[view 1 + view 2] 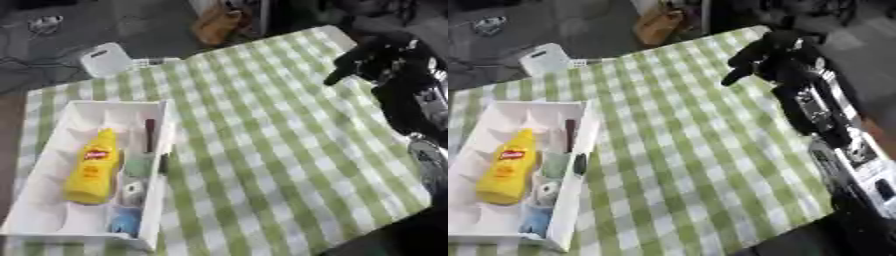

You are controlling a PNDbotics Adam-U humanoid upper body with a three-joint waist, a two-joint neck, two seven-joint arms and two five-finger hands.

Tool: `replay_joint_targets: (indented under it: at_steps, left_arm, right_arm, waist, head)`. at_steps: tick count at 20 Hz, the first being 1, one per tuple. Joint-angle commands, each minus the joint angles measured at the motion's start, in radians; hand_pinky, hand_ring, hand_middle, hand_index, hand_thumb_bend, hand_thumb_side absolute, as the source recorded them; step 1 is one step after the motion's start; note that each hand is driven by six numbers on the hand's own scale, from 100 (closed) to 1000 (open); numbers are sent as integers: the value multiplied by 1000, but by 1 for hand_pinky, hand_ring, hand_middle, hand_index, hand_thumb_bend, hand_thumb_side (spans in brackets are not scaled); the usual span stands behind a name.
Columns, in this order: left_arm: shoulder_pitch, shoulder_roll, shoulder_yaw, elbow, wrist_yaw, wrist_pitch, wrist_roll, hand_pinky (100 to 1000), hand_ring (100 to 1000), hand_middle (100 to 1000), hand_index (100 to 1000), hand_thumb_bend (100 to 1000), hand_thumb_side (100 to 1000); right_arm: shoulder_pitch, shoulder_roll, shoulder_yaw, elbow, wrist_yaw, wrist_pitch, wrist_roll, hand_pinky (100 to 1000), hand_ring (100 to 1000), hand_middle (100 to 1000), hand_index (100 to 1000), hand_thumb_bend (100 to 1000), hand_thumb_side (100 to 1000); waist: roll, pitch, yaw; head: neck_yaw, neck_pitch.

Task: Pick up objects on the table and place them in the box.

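The white box (pixel 52 150) sits at the near left of the bench (pixel 262 150), which wears a green-and-white checked cloth. Nearest in the box lies a small blue thing (pixel 127 221), then a small pale roundish item (pixel 132 190) and a pale green piece (pixel 138 164) beyond it. Alongside these a yellow squeeze bottle (pixel 93 167) with a red label lies lengthwise, its nozzle pointing to the far end. A dark slim stick-like thing (pixel 150 135) lies by the box's right wall, and another dark slim item (pixel 164 163) rests at that wall's rim. Farther off, at the right, the right robot hand (pixel 756 56) hangs above the cloth holding nothing, its black fingers (pixel 735 76) drooping relaxed towards the left. Beyond the bench's far left corner stands a white object (pixel 107 59).
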Motion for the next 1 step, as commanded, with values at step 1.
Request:
replay_joint_targets:
  at_steps: [1]
  left_arm:
    - [-22, 17, 8, -10, -12, -6, -2, 686, 809, 956, 855, 200, 717]
  right_arm:
    - [6, 18, -15, -19, 65, -7, -13, 645, 723, 673, 859, 100, 591]
  waist:
    - [16, -6, -7]
  head:
    - [20, 5]
